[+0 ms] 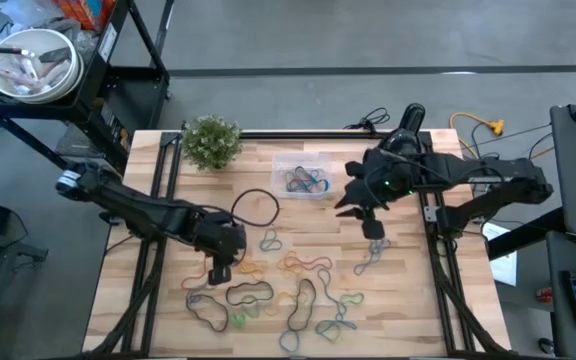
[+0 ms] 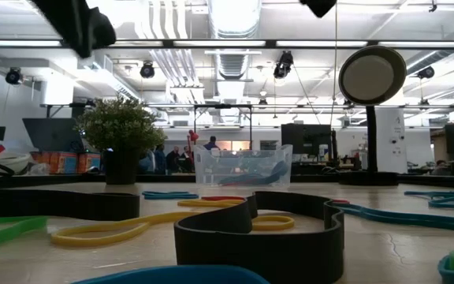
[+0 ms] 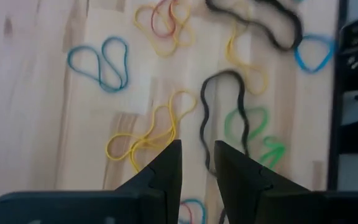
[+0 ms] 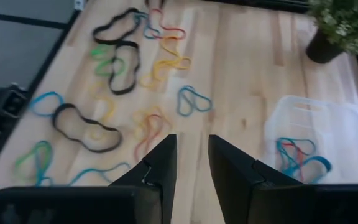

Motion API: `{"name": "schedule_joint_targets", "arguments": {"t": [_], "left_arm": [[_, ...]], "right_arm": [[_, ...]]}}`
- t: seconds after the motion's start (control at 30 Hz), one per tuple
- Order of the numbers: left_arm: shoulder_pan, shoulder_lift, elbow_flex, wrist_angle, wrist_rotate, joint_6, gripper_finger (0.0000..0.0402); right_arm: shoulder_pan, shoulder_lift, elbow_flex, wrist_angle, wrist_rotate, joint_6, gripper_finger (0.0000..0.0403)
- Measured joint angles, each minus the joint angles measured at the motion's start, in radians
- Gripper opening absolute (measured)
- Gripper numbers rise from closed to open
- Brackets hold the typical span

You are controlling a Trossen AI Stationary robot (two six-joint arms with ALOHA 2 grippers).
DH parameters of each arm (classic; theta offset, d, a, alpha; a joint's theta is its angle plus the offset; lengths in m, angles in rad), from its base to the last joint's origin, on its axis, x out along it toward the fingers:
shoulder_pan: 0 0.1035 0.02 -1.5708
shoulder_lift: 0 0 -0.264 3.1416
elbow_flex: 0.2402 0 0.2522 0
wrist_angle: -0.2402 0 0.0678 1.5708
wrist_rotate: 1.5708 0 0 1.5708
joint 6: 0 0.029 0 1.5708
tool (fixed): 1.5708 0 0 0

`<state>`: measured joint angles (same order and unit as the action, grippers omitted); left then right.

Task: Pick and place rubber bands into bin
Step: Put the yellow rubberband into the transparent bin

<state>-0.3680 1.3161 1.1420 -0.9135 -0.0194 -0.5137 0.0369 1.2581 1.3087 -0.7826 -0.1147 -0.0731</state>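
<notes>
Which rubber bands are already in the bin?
The blue-and-red tangle inside the clear bin beside the plant; all other bands lie loose on the table.

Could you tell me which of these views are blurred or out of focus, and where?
Low view: the nearest black rubber band is soft, the clear bin sharper. Right wrist view: the rubber bands on the table look smeared. Left wrist view: mild softness. High view: evenly lit, no strong glare.

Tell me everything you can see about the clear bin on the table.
The bin is a small see-through plastic tub, rectangular with rounded corners, standing upright and open-topped on the wooden table near its far edge, beside the potted plant. A few rubber bands, blue, red and green, lie inside. No gripper touches it.
</notes>
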Motion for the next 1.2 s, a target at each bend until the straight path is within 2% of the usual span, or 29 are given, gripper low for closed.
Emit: {"name": "schedule_joint_targets", "arguments": {"t": [0.1, 0.3, 0.47, 0.6, 0.83, 1.2], "left_arm": [[-0.011, 0.020, -0.043, -0.018, -0.008, -0.007, 0.0077], [-0.015, 0.034, -0.168, -0.010, -0.009, -0.145, 0.0077], [-0.016, 0.033, -0.259, 0.106, -0.012, -0.214, 0.0077], [-0.017, 0.038, -0.318, 0.225, -0.020, -0.216, 0.0077], [-0.020, 0.040, -0.400, 0.342, -0.088, -0.184, 0.0077], [-0.020, 0.047, -0.474, 0.430, -0.094, -0.186, 0.0077]], "right_arm": [[0.033, -0.009, 0.000, 0.000, 0.001, 0.020, 0.0081], [0.081, -0.002, -0.002, 0.000, 0.002, 0.054, 0.0072], [0.102, 0.001, -0.003, 0.001, 0.002, 0.069, 0.0068], [0.103, 0.001, -0.003, 0.001, 0.003, 0.095, 0.0070], [0.103, 0.001, -0.004, 0.001, 0.003, 0.097, 0.0071], [0.103, 0.001, -0.006, 0.000, 0.007, 0.079, 0.0065]]}}
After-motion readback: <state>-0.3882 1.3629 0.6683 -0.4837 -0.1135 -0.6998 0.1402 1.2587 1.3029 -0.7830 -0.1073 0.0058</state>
